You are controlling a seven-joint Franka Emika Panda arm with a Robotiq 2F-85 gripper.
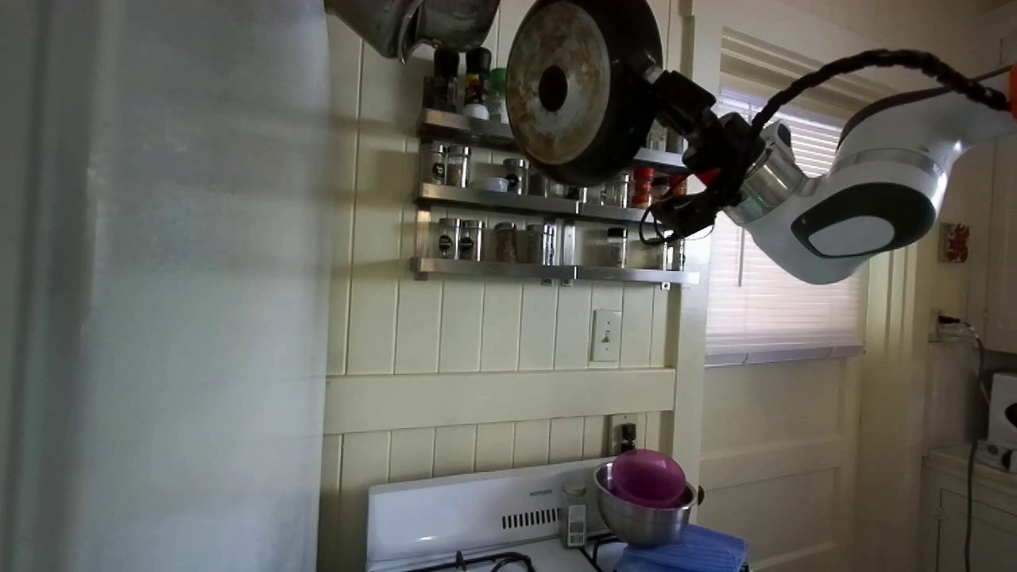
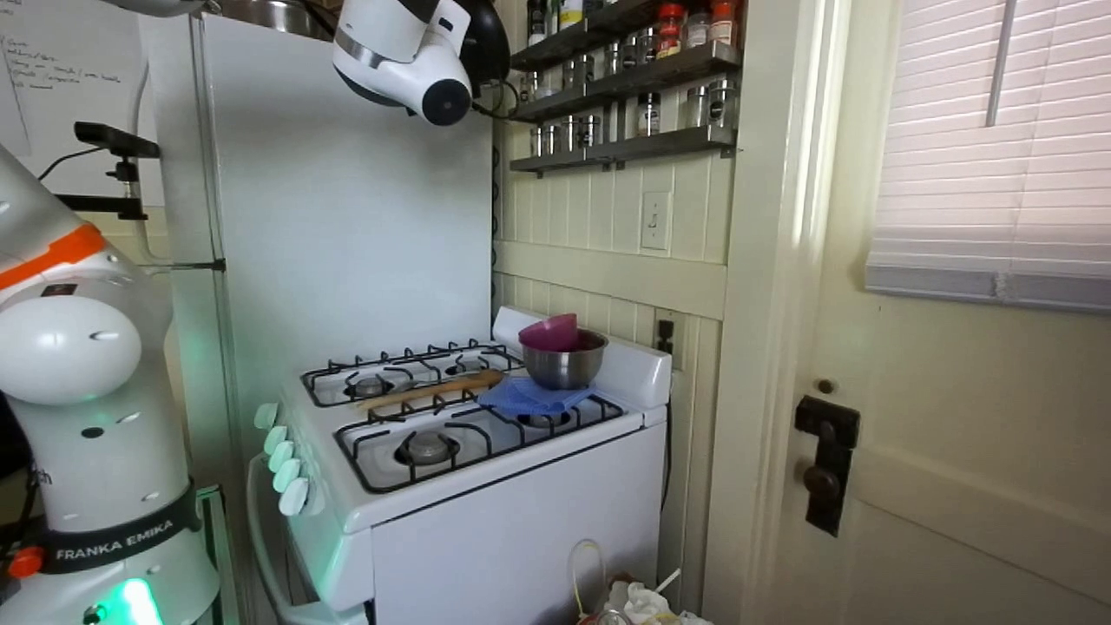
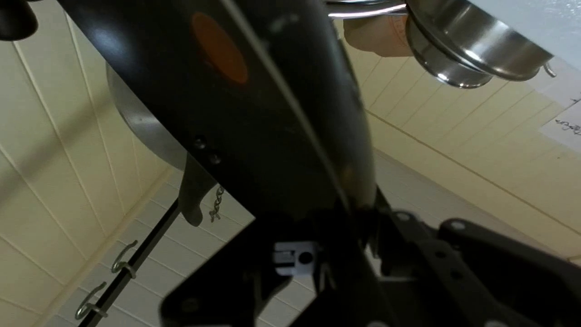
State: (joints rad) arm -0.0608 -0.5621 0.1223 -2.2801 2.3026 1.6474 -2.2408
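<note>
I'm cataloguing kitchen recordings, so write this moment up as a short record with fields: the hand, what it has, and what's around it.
Hand: closed on a black frying pan; exact grip spot too dark to tell
Pan pose: held aloft, stained underside facing the camera in an exterior view
Behind pan there: three wall shelves with spice jars
Wrist view: dark rail with two metal hooks; steel pots
Gas stove: white; steel bowl holding a pink bowl, blue cloth at its base, wooden utensil lying nearby

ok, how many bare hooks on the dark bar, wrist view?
2: an upper hook about midway along the visible bar, and a lower hook near the picture's bottom edge. More may be hidden behind the held pan or out of frame.
</note>
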